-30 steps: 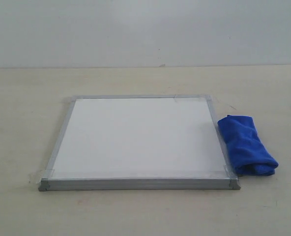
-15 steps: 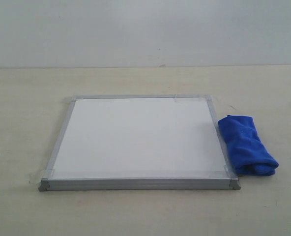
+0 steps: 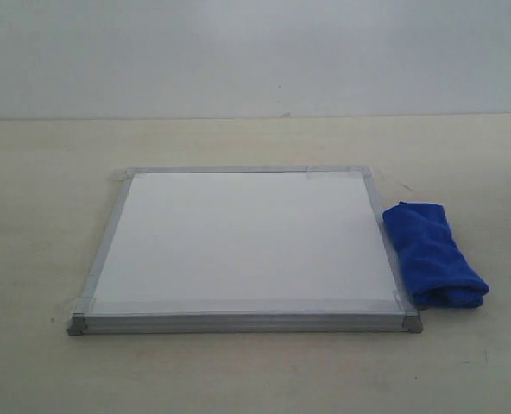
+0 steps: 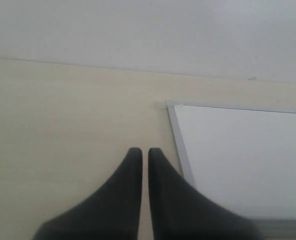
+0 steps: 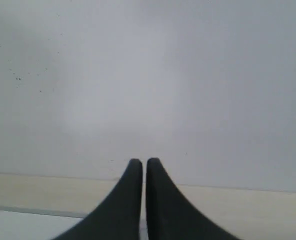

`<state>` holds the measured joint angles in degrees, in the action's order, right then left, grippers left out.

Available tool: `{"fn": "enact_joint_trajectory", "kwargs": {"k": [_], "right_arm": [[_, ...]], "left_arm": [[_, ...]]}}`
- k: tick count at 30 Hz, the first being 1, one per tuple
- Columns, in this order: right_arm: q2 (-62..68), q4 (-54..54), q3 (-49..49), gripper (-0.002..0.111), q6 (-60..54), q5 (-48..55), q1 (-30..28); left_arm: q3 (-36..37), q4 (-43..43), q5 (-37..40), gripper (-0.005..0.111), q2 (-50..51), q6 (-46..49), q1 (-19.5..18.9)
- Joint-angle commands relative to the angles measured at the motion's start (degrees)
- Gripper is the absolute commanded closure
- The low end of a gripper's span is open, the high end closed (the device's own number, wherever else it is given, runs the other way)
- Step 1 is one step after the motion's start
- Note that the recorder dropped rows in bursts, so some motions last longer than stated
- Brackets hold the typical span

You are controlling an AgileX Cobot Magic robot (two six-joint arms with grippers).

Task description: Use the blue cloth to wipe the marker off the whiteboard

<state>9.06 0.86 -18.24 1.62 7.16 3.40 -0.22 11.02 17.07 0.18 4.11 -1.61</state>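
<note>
The whiteboard (image 3: 238, 241) lies flat on the table, silver-framed with clear tape at its corners. No red marker strokes show on its white face in any view. The blue cloth (image 3: 433, 254) sits as a rolled bundle against the board's right frame edge. Neither arm appears in the exterior view. In the left wrist view my left gripper (image 4: 141, 151) is shut with nothing held, hovering over bare table beside the whiteboard (image 4: 243, 155). My right gripper (image 5: 140, 161) is shut and empty, facing the back wall, with a corner of the whiteboard (image 5: 18, 224) low in its view.
The beige tabletop (image 3: 48, 172) runs around the board on all sides. A pale wall (image 3: 255, 52) stands behind the table's far edge.
</note>
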Motion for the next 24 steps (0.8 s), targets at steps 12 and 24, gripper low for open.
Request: {"fn": "enact_joint_trajectory", "kwargs": {"k": [12, 24], "right_arm": [[-9.06, 0.05, 18.24, 0.108, 2.97, 1.09, -3.40], [-9.06, -0.07, 18.24, 0.108, 1.06, 12.52, -3.40]], "left_arm": [[0.22, 0.28, -0.18, 0.102, -0.18, 0.14, -0.09], [0.22, 0.28, -0.18, 0.102, -0.18, 0.14, -0.09]]}}
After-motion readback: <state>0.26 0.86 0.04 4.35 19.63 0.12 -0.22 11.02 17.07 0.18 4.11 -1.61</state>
